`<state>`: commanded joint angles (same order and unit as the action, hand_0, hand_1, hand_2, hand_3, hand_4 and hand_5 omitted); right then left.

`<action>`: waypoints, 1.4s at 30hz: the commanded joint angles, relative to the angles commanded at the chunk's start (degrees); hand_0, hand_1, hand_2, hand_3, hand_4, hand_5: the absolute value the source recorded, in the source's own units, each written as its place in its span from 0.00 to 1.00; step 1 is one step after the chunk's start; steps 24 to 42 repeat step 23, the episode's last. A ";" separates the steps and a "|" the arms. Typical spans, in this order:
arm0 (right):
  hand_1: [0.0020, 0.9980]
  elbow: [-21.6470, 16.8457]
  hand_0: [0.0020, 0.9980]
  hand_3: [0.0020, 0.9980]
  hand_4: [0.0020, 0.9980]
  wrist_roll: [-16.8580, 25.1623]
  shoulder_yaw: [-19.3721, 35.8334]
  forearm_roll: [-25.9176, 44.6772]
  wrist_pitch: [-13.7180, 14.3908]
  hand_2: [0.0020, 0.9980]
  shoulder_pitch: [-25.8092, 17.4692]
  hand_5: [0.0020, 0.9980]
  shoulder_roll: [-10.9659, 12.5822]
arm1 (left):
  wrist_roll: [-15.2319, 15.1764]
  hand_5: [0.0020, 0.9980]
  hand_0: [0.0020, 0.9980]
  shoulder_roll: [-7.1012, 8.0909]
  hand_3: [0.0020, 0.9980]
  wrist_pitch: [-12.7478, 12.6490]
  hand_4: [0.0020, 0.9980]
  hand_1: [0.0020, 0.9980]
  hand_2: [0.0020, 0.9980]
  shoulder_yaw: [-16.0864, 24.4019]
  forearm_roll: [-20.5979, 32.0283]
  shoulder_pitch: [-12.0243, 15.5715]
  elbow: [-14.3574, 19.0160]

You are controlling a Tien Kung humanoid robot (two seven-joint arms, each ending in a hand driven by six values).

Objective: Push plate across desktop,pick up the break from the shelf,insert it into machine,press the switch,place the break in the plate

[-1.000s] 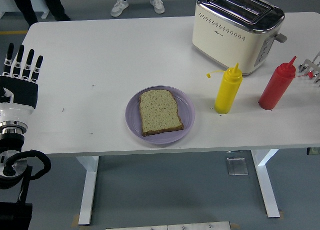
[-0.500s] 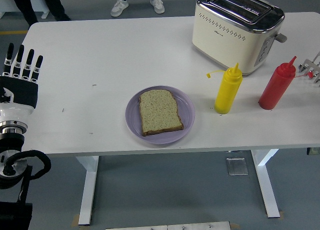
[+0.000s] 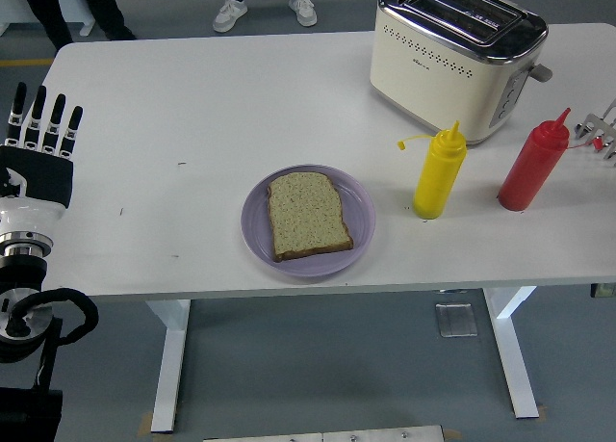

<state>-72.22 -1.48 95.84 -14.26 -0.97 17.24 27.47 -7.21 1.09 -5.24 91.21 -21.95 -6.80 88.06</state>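
Note:
A slice of brown bread (image 3: 307,215) lies flat on a purple plate (image 3: 361,207) near the table's front edge, at the middle. The cream toaster (image 3: 452,53) stands at the back right with both slots empty and its lever (image 3: 540,72) on the right side. My left hand (image 3: 43,124) hangs at the left edge of the table, fingers straight and spread, holding nothing, well apart from the plate. My right hand is out of view; part of a metal object shows at the right edge, beside the red bottle.
A yellow squeeze bottle (image 3: 439,172) and a red squeeze bottle (image 3: 532,163) stand between the plate and the right edge, in front of the toaster. A person's legs and white shoes (image 3: 264,11) show beyond the far edge.

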 joint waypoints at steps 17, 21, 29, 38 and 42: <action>0.75 0.00 0.77 0.73 0.44 0.00 0.17 0.13 -0.02 0.74 -0.25 0.48 0.02 | -0.06 1.00 0.79 0.11 0.76 -0.09 0.62 0.81 0.83 -0.24 0.00 0.24 0.03; 0.75 0.02 0.77 0.73 0.44 -0.01 0.19 0.13 -0.02 0.74 -0.20 0.48 -0.03 | -0.08 1.00 0.79 0.10 0.76 -0.09 0.62 0.81 0.83 -0.17 0.01 0.20 0.03; 0.75 0.02 0.77 0.73 0.44 -0.02 0.22 0.13 -0.01 0.74 -0.16 0.48 -0.05 | -0.08 1.00 0.79 0.10 0.76 -0.09 0.62 0.81 0.83 -0.13 0.02 0.17 0.03; 0.75 0.02 0.77 0.73 0.44 -0.02 0.22 0.13 -0.01 0.74 -0.16 0.48 -0.05 | -0.08 1.00 0.79 0.10 0.76 -0.09 0.62 0.81 0.83 -0.13 0.02 0.17 0.03; 0.75 0.02 0.77 0.73 0.44 -0.02 0.22 0.13 -0.01 0.74 -0.16 0.48 -0.05 | -0.08 1.00 0.79 0.10 0.76 -0.09 0.62 0.81 0.83 -0.13 0.02 0.17 0.03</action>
